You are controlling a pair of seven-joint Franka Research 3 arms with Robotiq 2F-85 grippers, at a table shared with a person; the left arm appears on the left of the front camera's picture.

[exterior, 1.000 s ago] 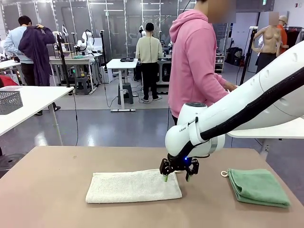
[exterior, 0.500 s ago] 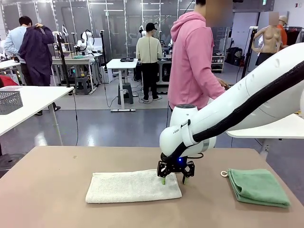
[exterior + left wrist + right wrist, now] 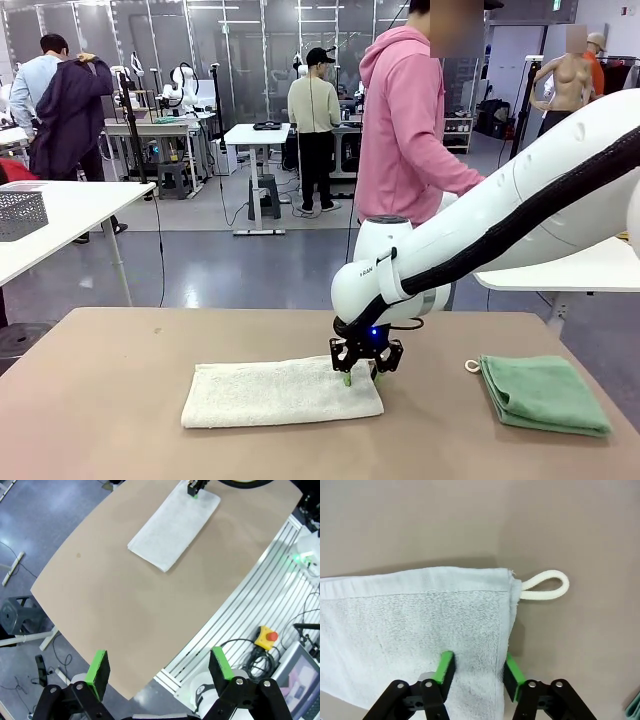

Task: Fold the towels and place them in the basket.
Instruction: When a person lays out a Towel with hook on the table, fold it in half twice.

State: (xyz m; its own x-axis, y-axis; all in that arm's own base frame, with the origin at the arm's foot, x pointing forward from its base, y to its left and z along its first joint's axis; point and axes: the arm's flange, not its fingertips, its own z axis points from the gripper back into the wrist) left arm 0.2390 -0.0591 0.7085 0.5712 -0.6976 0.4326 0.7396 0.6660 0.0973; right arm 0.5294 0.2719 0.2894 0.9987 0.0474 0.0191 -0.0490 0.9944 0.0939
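The cream towel (image 3: 280, 393) is lying flat on the table (image 3: 100, 400). The right gripper (image 3: 362, 378) is straddling its loop-end edge, fingers narrow; I can't tell whether they're gripping. The left gripper (image 3: 159, 665) is hovering well away from it, fingers wide.

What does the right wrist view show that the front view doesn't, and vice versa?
Right wrist view: a white cord loop at the cream towel's corner, with pads either side of its end edge. Front view: a person in a pink hoodie across the table, and a wire basket on a side table. Both: the right gripper down on that towel.
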